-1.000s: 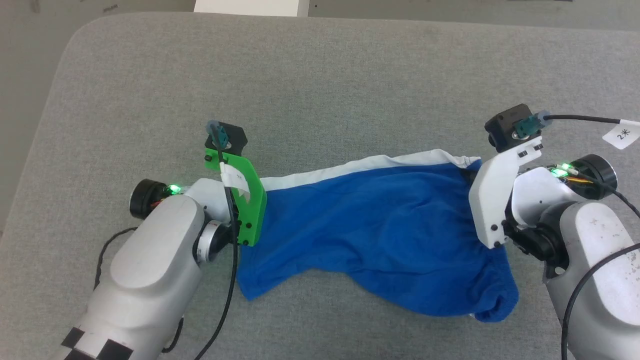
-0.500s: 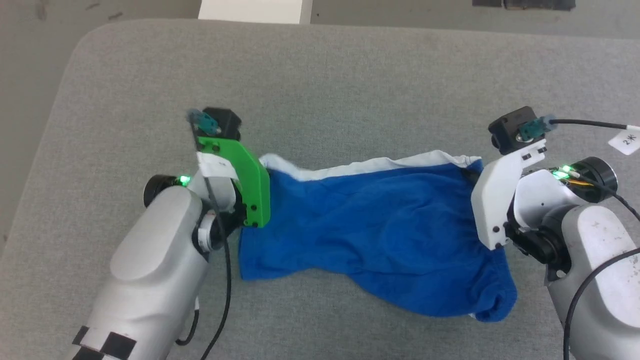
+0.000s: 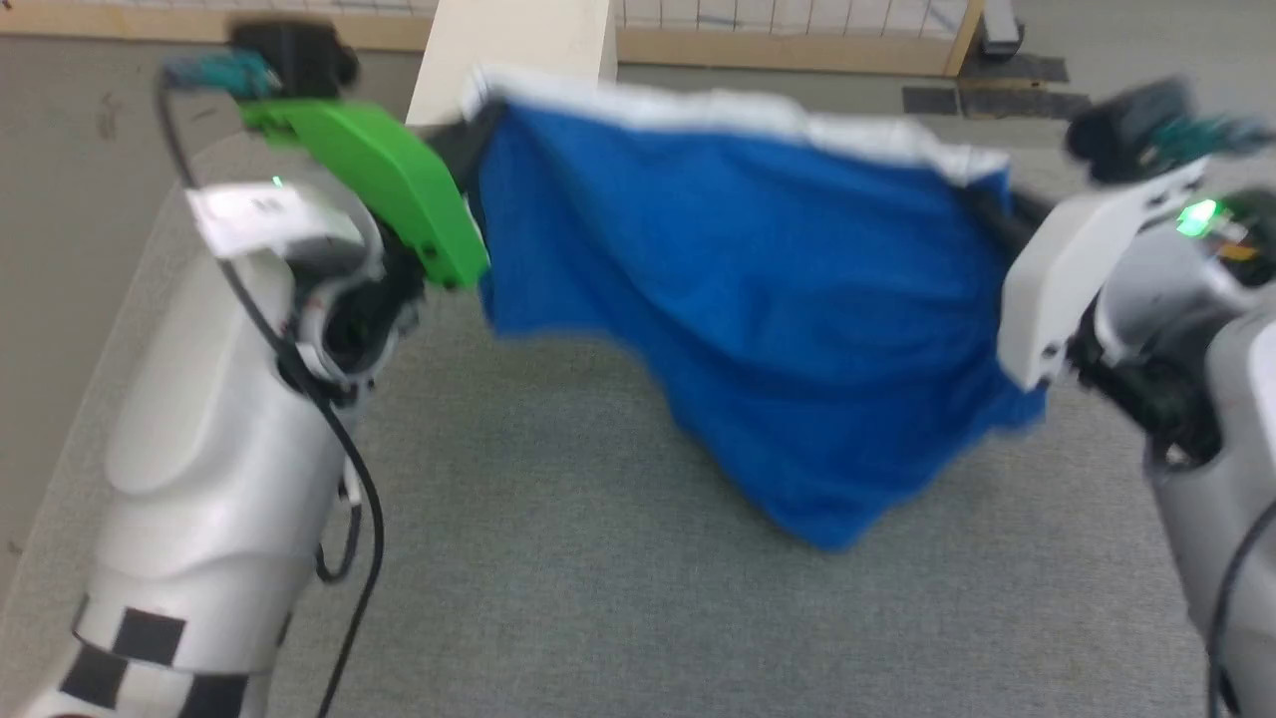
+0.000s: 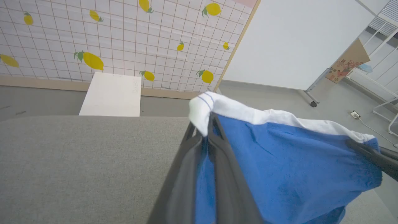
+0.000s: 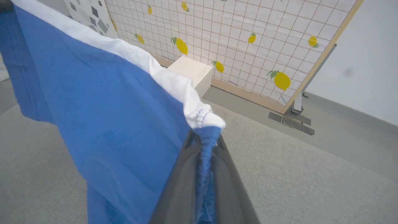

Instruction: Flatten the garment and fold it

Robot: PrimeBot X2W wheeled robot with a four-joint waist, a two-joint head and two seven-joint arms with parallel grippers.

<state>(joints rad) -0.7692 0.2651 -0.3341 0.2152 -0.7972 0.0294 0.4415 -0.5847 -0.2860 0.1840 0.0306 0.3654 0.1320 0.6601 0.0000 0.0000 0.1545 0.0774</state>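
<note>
Garment hangs over desk, long axis left-right, white edge uppermost. Left hand and right hand each pinch an upper corner.

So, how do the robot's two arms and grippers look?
Both arms are pale grey and rounded, with green lights and black cables. The left arm has a black-and-white checked band and a green bracket; the right arm has a white bracket. The left gripper and the right gripper each have two long dark fingers.
</note>
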